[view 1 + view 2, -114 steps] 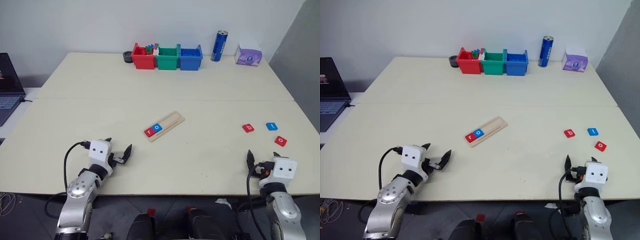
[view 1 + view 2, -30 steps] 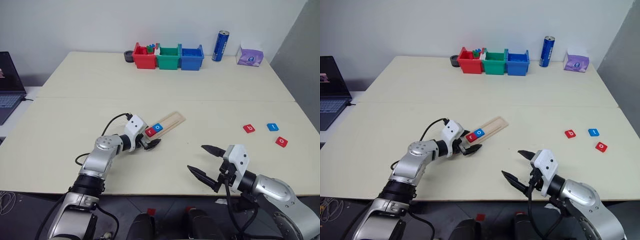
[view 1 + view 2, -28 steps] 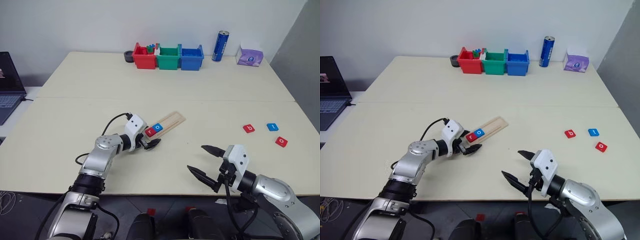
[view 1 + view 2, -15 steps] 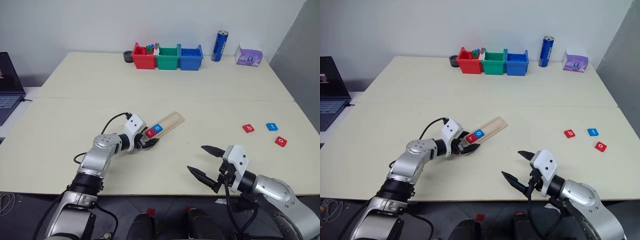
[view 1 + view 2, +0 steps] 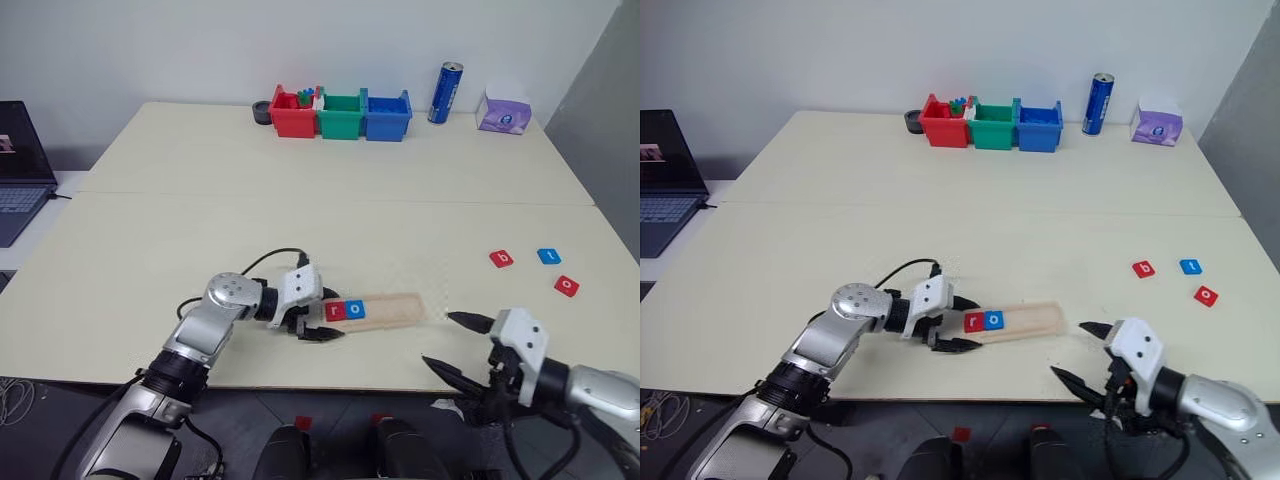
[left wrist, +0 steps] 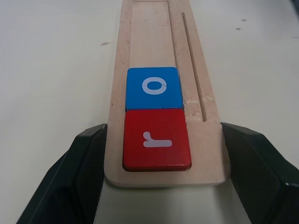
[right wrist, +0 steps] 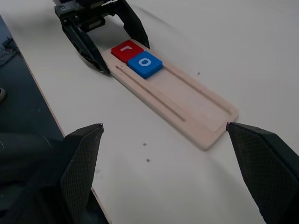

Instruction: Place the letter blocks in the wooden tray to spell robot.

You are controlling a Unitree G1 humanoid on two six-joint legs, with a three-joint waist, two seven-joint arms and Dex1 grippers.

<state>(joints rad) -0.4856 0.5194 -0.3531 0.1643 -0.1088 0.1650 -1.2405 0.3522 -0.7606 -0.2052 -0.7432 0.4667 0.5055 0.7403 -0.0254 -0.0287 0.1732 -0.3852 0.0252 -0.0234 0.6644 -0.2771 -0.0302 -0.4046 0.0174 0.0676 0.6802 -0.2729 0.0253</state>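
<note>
Two tiles seated: red "r" block (image 6: 156,139) and blue "o" block (image 6: 153,87) lie touching, side by side, in the wooden tray (image 5: 392,309), at its end nearest the left hand.
Tray position: flat on the surface (image 5: 300,170), near the front edge, running roughly parallel to that edge.
Left hand (image 5: 309,321): closed onto the tray's "r" end, one black finger against each long side of the wood; the tray end sits clamped between them, as the left wrist view shows.
Right hand (image 5: 459,342): fingers spread wide, holding nothing, just off the tray's free end at the front edge of the surface.
Loose tiles: red "b" block (image 5: 501,259), blue "t" block (image 5: 549,256) and red "o" block (image 5: 567,286) lie flat on the surface, well to the right of the tray, clustered near one another but not touching.
Tray contents beyond "o": bare wood, with a thin groove along one side.
Back of surface: red bin (image 5: 293,113), green bin (image 5: 341,113), blue bin (image 5: 387,113) in a row; blue can (image 5: 441,92) upright beside them.
</note>
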